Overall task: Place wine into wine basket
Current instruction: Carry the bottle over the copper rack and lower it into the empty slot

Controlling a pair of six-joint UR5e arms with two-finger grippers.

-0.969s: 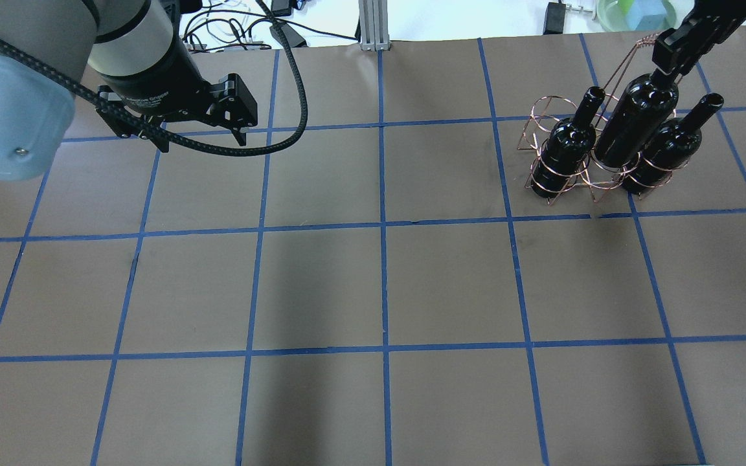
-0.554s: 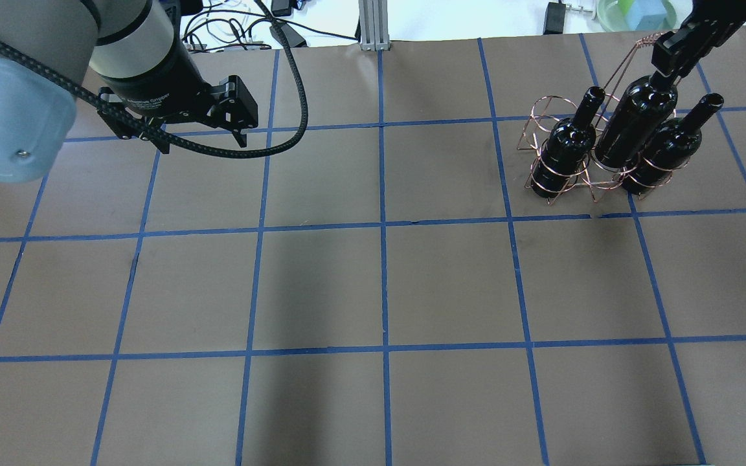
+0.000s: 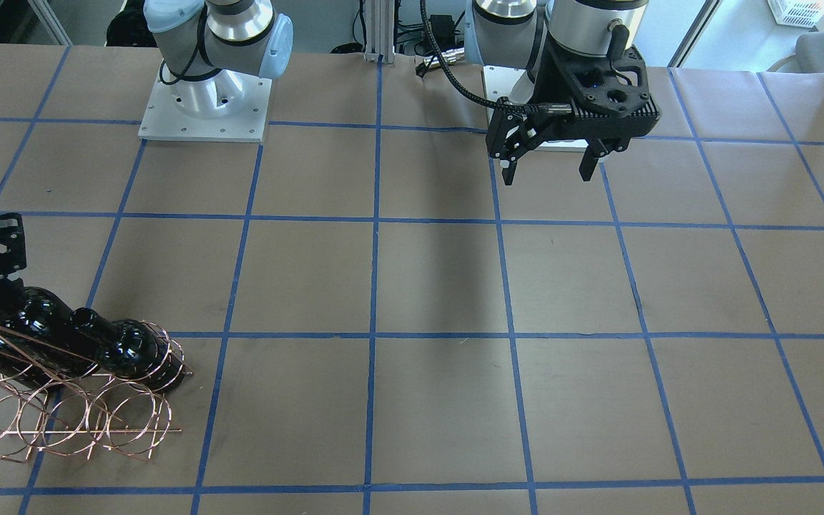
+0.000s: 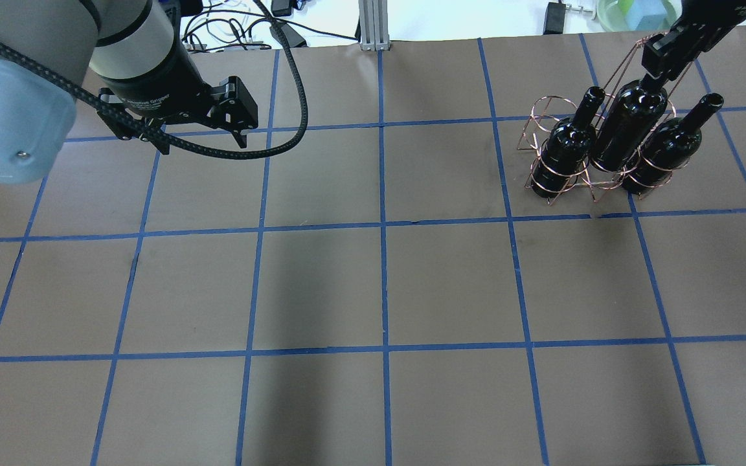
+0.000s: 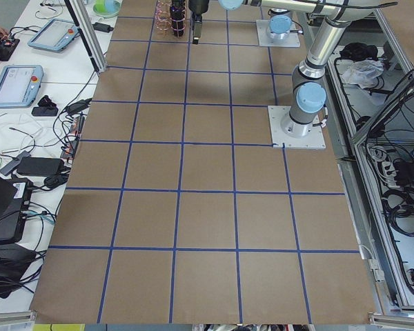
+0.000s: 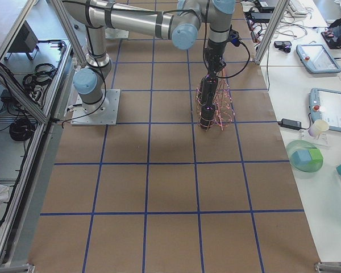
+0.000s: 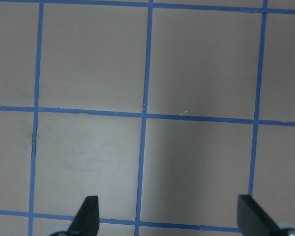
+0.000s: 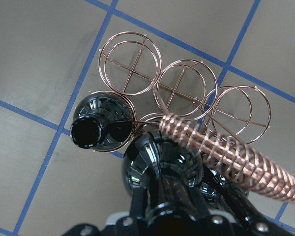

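Black bottle stands in the copper rack, neck pinched by my right claw; left claw gapes empty above the surface.

Tabletop, covered in brown paper and ruled into squares by blue tape lines. The wire wine basket stood on it near the robot's far right corner. Two bolted metal base plates lay along the robot's edge.

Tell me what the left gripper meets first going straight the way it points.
The left gripper points down at bare table; nothing shows between its open jaws, so probably the tabletop.
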